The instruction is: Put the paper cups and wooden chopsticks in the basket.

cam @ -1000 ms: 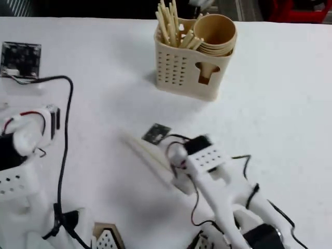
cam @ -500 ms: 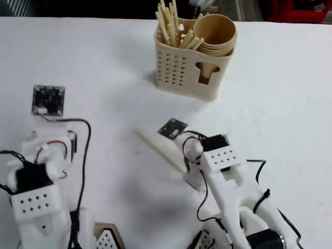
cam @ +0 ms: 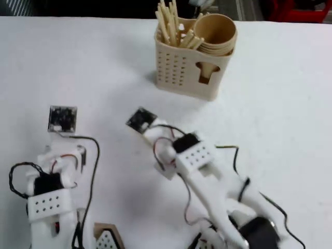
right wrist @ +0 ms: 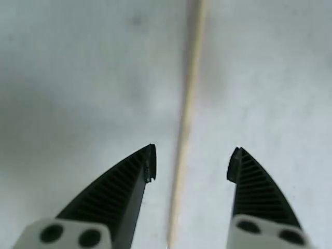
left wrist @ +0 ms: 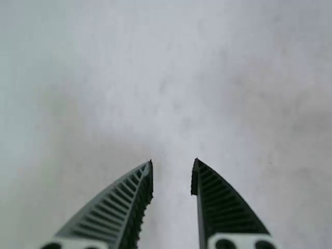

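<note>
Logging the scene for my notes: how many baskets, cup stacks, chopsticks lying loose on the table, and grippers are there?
Basket: 1
Paper cup stack: 1
Loose chopstick: 1
Grippers: 2, left gripper and right gripper
Total: 5

White table (cam: 290,104) with basket (cam: 179,72) and one chopstick (right wrist: 190,93)
</note>
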Motion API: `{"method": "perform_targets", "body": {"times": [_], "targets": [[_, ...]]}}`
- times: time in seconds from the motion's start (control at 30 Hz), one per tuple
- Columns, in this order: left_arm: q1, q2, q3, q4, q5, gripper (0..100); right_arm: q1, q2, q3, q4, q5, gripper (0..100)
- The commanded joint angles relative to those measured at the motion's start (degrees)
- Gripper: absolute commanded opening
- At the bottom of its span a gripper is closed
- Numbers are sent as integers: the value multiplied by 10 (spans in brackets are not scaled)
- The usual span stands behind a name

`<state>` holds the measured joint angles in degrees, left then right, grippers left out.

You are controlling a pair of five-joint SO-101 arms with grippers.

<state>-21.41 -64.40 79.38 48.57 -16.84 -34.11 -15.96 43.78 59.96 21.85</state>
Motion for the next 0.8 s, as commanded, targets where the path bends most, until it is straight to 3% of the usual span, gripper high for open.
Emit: {"method": "perform_targets", "body": {"times": [0.0,0.2,0.4,0.77], "targets": [[7,-12,-1,-19,-6,136,0,93,-76,-17,-18,230],[7,-12,1,-19,-7,136,2,239,-171,-15,-41,220],[7,-12,1,-19,-7,136,3,303,-203,-16,-40,9],[7,-12,1,-20,-8,136,4,255,-203,32,-41,17]]}}
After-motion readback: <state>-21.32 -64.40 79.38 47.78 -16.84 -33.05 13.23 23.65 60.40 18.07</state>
